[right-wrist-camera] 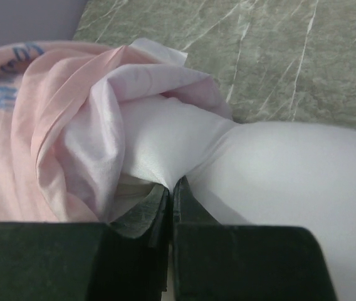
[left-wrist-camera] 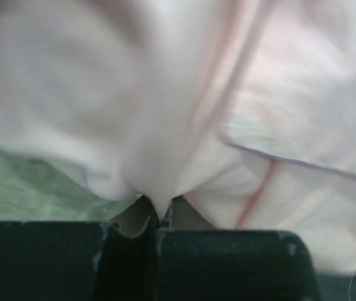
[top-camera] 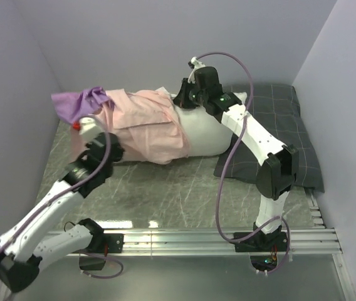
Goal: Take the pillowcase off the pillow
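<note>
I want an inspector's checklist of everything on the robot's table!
Surface: green marbled table; metal rails along its near edge.
Job's things: pillowcase bunched over the left part of the pillow, pale pink inside showing; white pillow bare on the right.
Clutter: dark grey checked pillow at the right wall.
Grippers: left pincer shut on pillowcase fabric; right pincer shut on the pillow's white cloth.
Cables: purple cables loop along both arms.
Surroundings: pale lilac walls on three sides.
</note>
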You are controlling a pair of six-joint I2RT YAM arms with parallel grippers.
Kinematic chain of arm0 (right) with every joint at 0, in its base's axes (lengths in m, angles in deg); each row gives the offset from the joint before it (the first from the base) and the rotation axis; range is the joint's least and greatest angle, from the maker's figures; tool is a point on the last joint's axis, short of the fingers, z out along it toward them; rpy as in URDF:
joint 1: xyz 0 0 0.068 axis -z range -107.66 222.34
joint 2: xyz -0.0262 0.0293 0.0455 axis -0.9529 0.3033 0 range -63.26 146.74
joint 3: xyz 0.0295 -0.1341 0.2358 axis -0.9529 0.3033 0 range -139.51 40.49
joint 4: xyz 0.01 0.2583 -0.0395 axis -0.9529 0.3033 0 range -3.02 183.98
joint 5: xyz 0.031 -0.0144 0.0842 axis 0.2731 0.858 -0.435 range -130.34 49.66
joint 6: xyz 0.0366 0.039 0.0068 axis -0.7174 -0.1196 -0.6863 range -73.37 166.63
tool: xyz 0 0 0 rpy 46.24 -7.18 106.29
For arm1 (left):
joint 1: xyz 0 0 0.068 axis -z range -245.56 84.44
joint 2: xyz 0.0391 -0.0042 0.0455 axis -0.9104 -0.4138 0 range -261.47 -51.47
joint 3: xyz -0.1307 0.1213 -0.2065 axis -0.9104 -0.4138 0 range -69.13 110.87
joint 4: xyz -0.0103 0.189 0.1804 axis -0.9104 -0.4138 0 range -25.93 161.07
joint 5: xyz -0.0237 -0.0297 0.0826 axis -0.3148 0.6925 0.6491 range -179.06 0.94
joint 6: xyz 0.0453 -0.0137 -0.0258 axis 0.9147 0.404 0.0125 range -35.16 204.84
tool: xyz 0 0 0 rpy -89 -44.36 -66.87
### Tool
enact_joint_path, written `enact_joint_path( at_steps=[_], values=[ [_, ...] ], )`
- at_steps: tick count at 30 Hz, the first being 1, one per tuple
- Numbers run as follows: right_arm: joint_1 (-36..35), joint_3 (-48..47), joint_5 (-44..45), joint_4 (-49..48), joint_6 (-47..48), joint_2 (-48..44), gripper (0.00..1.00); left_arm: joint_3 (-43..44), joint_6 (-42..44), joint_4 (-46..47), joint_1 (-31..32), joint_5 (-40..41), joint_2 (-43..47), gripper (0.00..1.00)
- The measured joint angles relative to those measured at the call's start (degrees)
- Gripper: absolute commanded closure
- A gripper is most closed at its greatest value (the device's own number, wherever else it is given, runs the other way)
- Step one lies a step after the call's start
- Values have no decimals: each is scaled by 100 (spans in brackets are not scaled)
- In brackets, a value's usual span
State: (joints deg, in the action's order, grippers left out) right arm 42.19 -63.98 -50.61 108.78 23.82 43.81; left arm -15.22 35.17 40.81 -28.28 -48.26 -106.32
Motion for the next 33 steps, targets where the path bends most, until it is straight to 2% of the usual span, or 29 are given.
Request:
enact_joint_path(
  at_steps=[6, 14, 19, 23, 25, 26, 28, 29, 31, 32, 33],
  values=[
    [-87, -535, 39, 791, 55, -299, 100, 282, 568, -170, -1558, 160, 1180, 99],
    [-221, -634, 201, 1510, 166, -1174, 100, 592, 966, -101, -2549, 125, 1259, 98],
    [260, 348, 114, 1381, 138, -1888, 100, 557, 1014, -76, -3176, -629, 1069, 100],
    [640, 901, 46, 1388, 127, -1875, 100, 343, 1036, -44, -3392, -1486, 1082, 100],
    [675, 933, 35, 1381, 153, -1659, 94, 225, 1082, -79, -3438, -1759, 1040, 99],
    [680, 933, 39, 1342, 166, -1530, 84, 157, 1099, -50, -3469, -1884, 1016, 100],
    [678, 927, 72, 1244, 221, -1283, 72, 13, 1110, -24, -3506, -2072, 973, 100],
    [680, 927, 111, 1174, 262, -1180, 58, -83, 1110, 15, -3526, -2153, 960, 100],
    [678, 927, 284, 1082, 367, -1051, 48, -245, 1108, 70, -3567, -2271, 916, 99],
    [664, 927, 391, 1051, 426, -1036, 39, -326, 1108, 120, -3591, -2321, 876, 99],
    [634, 927, 518, 1016, 472, -1036, 35, -404, 1104, 203, -3613, -2356, 839, 99]
  ],
)
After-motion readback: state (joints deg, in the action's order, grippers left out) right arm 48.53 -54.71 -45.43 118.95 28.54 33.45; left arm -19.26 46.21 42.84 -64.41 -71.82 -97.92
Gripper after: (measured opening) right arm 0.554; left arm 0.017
